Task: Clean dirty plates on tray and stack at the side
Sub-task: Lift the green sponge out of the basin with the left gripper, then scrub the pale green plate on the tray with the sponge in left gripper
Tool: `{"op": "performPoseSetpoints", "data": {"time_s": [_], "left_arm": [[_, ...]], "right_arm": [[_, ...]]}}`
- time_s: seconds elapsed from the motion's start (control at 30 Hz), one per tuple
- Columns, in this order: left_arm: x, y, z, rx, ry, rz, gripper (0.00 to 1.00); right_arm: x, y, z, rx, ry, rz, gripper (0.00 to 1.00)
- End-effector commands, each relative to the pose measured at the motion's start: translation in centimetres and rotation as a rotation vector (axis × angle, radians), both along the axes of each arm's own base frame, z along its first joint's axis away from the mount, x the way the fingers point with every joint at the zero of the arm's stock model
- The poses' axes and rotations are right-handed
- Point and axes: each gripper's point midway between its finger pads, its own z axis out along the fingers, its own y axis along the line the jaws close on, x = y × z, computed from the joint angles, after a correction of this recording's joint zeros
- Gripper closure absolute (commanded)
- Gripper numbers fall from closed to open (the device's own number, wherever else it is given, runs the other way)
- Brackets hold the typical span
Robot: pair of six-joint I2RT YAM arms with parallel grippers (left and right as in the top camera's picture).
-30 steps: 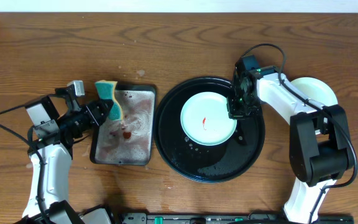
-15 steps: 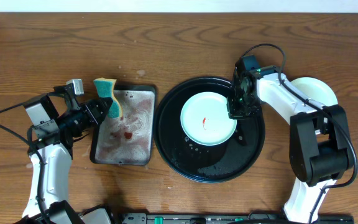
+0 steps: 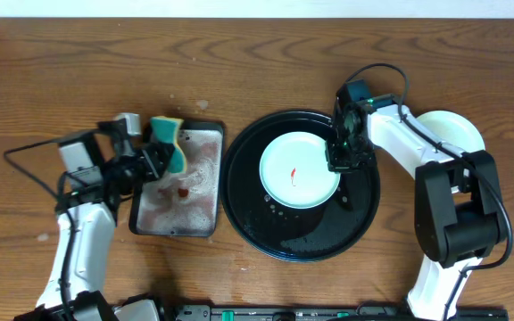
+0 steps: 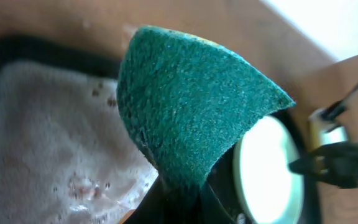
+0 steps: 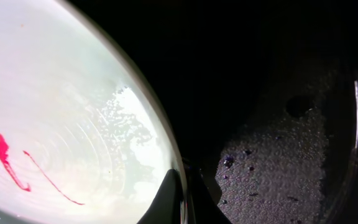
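A pale mint-white plate (image 3: pixel 297 169) with a red smear (image 5: pixel 5 155) lies in the round black tray (image 3: pixel 302 241). My right gripper (image 3: pixel 338 162) is shut on the plate's right rim; in the right wrist view the fingers (image 5: pixel 173 199) pinch the edge of the plate (image 5: pixel 55 93). My left gripper (image 3: pixel 154 162) is shut on a green and yellow sponge (image 3: pixel 169 143), held over the top of the small grey tray. In the left wrist view the sponge (image 4: pixel 191 106) fills the middle, and the plate (image 4: pixel 266 168) shows beyond it.
The small grey tray (image 3: pixel 194 214) with foamy water and reddish specks sits left of the black tray. Another pale plate (image 3: pixel 453 132) rests on the table at the right, partly behind my right arm. Wet droplets dot the black tray floor (image 5: pixel 278 155).
My left arm has moved right with the sponge, nearer the black tray. The right gripper and plate have stayed still.
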Motion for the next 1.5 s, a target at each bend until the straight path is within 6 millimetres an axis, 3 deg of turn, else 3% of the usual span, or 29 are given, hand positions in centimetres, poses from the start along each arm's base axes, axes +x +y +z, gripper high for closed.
{"op": "performPoseSetpoints", "data": {"time_s": [0.0, 0.13, 0.4, 0.67, 0.83, 1.03, 1.3, 1.47], "left_arm": [[-0.3, 0.8, -2.5, 0.183, 0.087, 0.071, 0.93], [-1.3, 1.0, -4.4, 0.326, 0.169, 0.098, 0.92], [-1.5, -0.4, -4.8, 0.398, 0.187, 0.094, 0.93], [-0.9, -2.4, -2.0, 0.399, 0.185, 0.036, 0.93], [-1.0, -6.1, -0.9, 0.352, 0.182, -0.015, 0.93], [-1.8, -11.1, -1.6, 0.276, 0.234, -0.108, 0.93], [-0.5, -17.0, -1.2, 0.166, 0.294, -0.251, 0.93], [-0.7, -20.7, -2.3, 0.172, 0.314, -0.324, 0.93]], "right_arm": [[-1.4, 1.5, -0.7, -0.012, 0.029, 0.084, 0.99], [-1.8, 2.4, -0.7, -0.016, 0.025, 0.118, 0.99], [-2.0, 2.7, -0.7, -0.015, 0.025, 0.129, 0.99], [-2.1, 3.3, -0.6, 0.018, 0.023, 0.18, 0.99], [-2.0, 3.3, -0.6, 0.02, 0.019, 0.169, 0.99], [-2.0, 3.3, -0.6, 0.019, 0.021, 0.17, 0.99], [-2.1, 3.3, -0.6, 0.019, 0.022, 0.17, 0.99], [-2.1, 3.3, -0.6, 0.019, 0.022, 0.17, 0.99]]}}
